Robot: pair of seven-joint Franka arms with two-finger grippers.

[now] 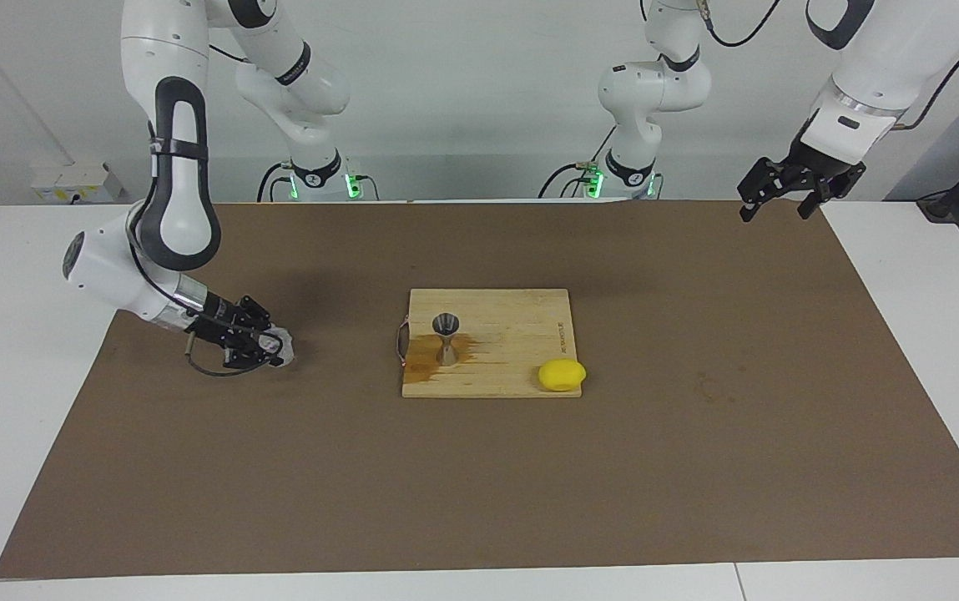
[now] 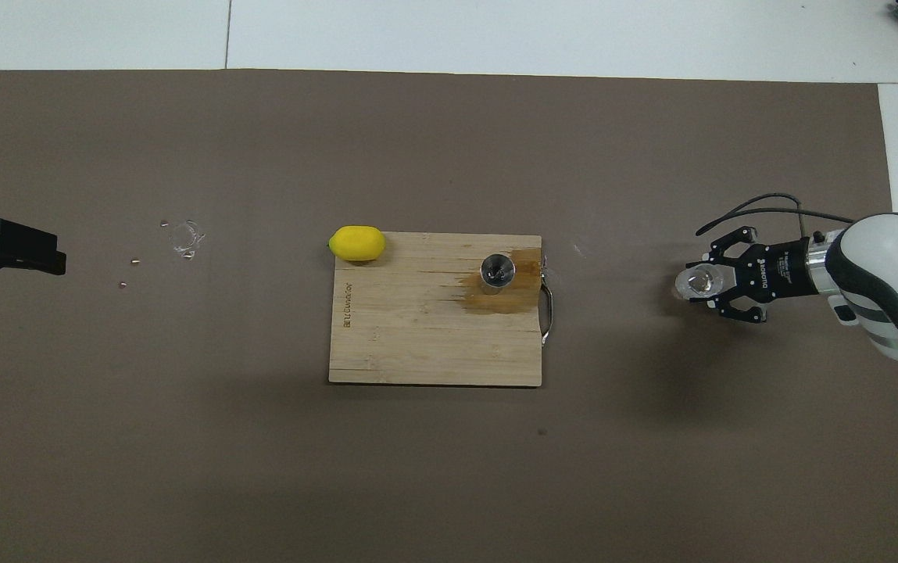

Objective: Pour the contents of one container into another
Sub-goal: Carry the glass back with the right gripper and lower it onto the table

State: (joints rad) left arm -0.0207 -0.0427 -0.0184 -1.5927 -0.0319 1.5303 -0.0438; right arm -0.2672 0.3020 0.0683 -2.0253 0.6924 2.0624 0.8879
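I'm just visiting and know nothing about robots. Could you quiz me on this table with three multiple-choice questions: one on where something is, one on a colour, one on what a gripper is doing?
1. Where does the metal jigger stand?
A. On the wooden board
B. On the brown mat
C. In a gripper

2. What colour is the lemon?
A. Green
B. Yellow
C. Red

3. What does the right gripper hold?
A. Nothing
B. The lemon
C. The glass cup

Answers:
1. A: the jigger stands upright on the board, on a brown wet stain.
2. B: the lemon at the board's corner is plainly yellow.
3. C: the right gripper's fingers close around the clear cup, low over the mat, while the left gripper waits at the table's edge.
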